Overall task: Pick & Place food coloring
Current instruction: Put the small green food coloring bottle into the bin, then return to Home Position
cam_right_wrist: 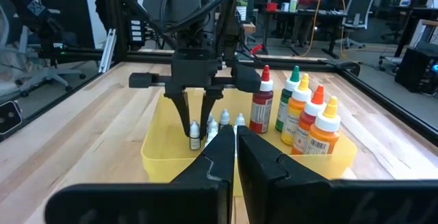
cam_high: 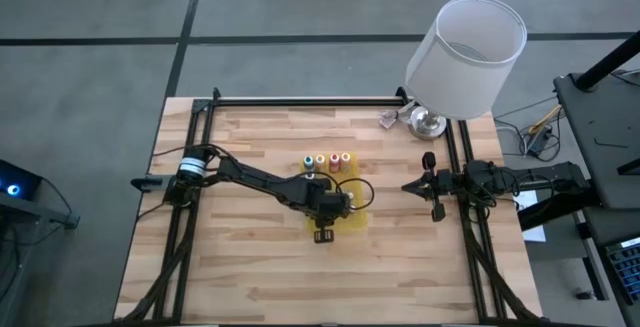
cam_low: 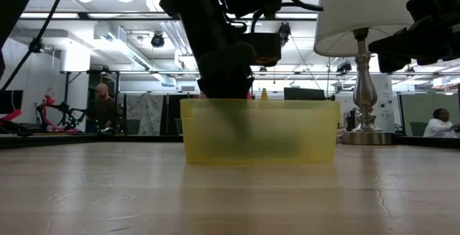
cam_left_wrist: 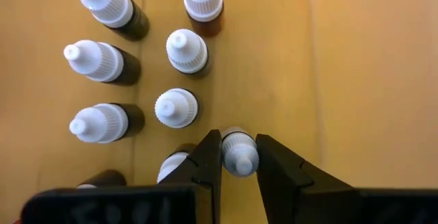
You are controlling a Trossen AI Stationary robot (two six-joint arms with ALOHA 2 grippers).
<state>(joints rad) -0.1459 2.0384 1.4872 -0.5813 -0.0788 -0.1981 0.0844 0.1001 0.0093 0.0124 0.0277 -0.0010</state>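
While pinched upright, cap skyward, between the left gripper [cam_left_wrist: 239,166] fingers [cam_left_wrist: 205,162]: one food coloring bottle [cam_left_wrist: 239,152].

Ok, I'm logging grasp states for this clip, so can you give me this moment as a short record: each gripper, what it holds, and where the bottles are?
left gripper: over the yellow tray, fingers closed on a small white-capped bottle
held item: upright, inside the tray among other white-capped bottles
coloured-cap bottles: upright in a row inside the tray, along its far end, untouched
right gripper: shut, empty, waiting at the table's right edge
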